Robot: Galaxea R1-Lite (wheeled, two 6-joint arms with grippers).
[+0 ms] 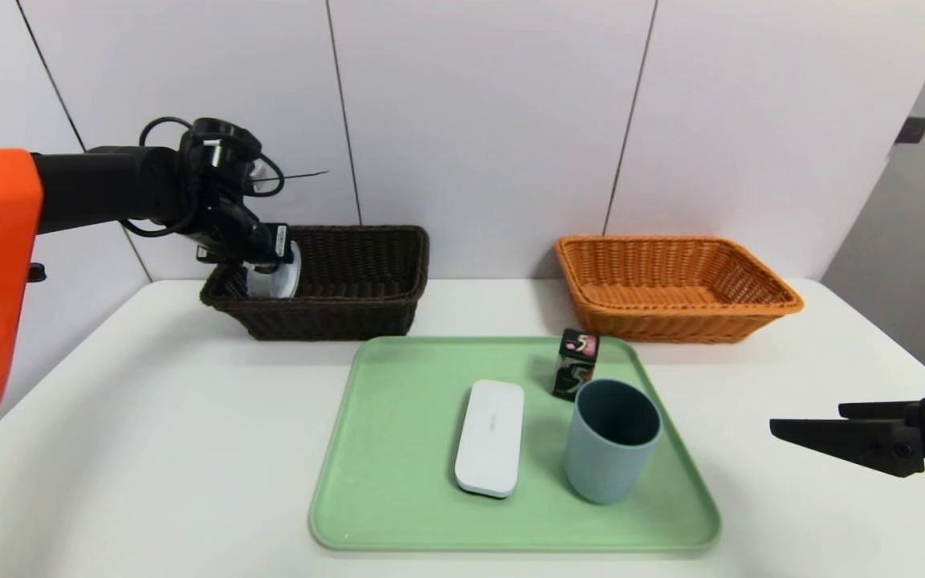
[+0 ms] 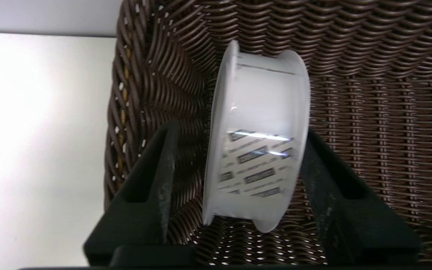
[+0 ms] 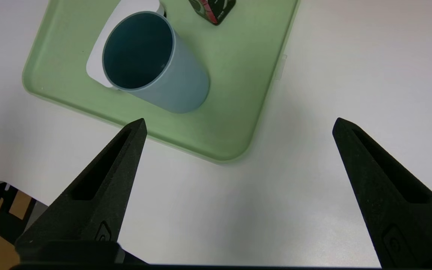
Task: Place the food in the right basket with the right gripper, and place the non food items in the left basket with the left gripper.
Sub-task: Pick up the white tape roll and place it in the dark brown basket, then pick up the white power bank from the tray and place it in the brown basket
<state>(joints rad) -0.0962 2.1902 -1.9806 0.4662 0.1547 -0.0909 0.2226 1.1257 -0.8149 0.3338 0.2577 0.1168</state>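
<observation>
My left gripper (image 1: 270, 263) hangs over the left end of the dark brown basket (image 1: 350, 309). Its jaws (image 2: 238, 129) stand open around a white roll of tape (image 2: 257, 142), with a gap on one side and the other finger (image 2: 324, 180) close against the roll's rim. The roll (image 1: 274, 281) is on edge inside the basket. On the green tray (image 1: 382, 482) lie a white flat case (image 1: 491, 437), a grey-blue cup (image 1: 611, 441) and a small dark carton (image 1: 576, 363). My right gripper (image 1: 784, 429) is open and empty above the table, right of the tray (image 3: 239, 120).
The orange basket (image 1: 675, 285) stands at the back right and holds nothing that I can see. White wall panels run close behind both baskets. The table's right edge runs just behind the right arm.
</observation>
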